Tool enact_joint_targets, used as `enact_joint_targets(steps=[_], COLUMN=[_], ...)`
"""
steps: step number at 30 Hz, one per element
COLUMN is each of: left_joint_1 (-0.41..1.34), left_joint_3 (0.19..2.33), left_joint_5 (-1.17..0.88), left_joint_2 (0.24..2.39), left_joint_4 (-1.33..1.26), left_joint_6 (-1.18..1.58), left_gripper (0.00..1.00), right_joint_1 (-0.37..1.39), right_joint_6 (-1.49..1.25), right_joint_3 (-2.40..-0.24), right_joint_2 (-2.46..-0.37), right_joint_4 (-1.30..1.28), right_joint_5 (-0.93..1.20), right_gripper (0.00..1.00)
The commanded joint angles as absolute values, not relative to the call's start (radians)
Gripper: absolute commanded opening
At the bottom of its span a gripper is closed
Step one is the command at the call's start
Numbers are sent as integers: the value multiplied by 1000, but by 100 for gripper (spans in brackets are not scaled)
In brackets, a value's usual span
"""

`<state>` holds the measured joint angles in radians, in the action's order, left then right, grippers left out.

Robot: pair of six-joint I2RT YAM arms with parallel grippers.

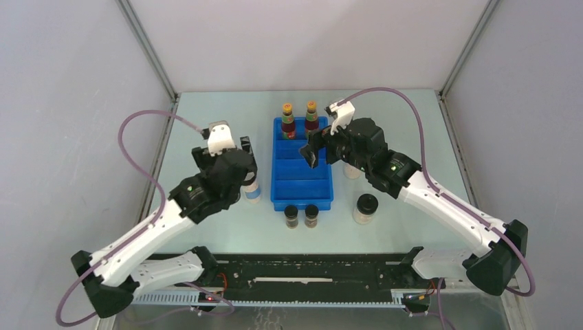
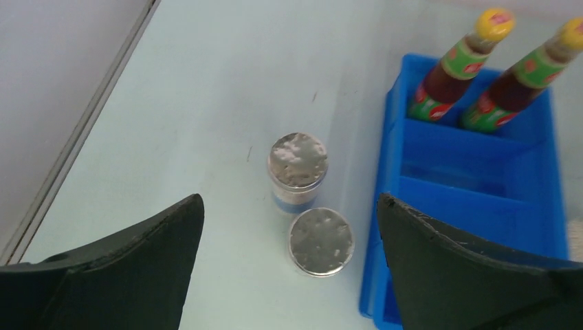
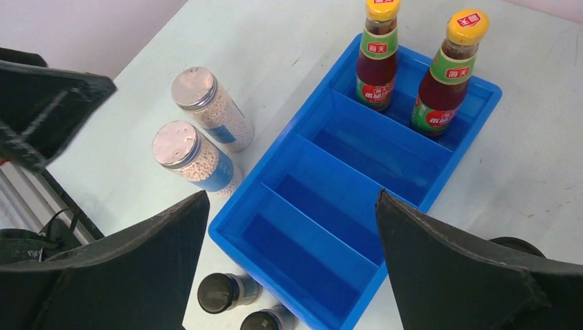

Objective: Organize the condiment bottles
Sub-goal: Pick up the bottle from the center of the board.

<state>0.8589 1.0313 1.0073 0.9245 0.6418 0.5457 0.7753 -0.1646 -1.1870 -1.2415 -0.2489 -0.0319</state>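
Two red sauce bottles with yellow caps [image 1: 287, 120] [image 1: 311, 118] stand in the far compartment of the blue tray [image 1: 301, 204]. Two grey-lidded blue-labelled jars [image 2: 298, 161] [image 2: 321, 240] stand on the table left of the tray, below my open, empty left gripper [image 2: 289, 199]; the top view shows only one [image 1: 252, 190]. My right gripper [image 3: 292, 196] is open and empty above the tray's middle [image 1: 316, 150]. Two tiny dark jars [image 1: 291, 215] [image 1: 311, 215] stand in front of the tray. One pale black-lidded jar [image 1: 366, 207] stands to the right; another [image 1: 352, 170] is partly hidden behind my right arm.
The tray's three nearer compartments [image 3: 323, 206] hold nothing. Walls and metal frame posts close in the table on the left, back and right. A black rail [image 1: 309, 275] runs along the near edge between the arm bases.
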Motion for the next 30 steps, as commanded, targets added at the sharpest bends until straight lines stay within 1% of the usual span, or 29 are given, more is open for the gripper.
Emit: enact_joint_targets(steps=[1, 4, 12, 21, 26, 30], left_joint_1=[725, 610, 450, 392, 365, 350], left_joint_3=[1128, 1161, 1259, 1351, 1377, 1373], left_joint_5=[821, 664, 422, 313, 291, 278], left_joint_2=[979, 1016, 1142, 1343, 1400, 1435], left_joint_4=[777, 808, 857, 903, 912, 906], left_joint_6=[631, 631, 582, 546, 535, 532], left_gripper=[98, 96, 94, 94, 94, 91], right_joint_1=[785, 785, 787, 766, 750, 726], right_joint_6=[-176, -176, -177, -173, -176, -185], right_joint_3=[-1192, -1192, -1189, -1151, -1140, -1136], right_joint_2=[-1209, -1197, -1180, -1179, -1191, -1202], right_joint_4=[-225, -233, -221, -182, -163, -148], right_joint_5=[-69, -84, -85, -83, -64, -36], right_gripper=[100, 100, 100, 100, 100, 100])
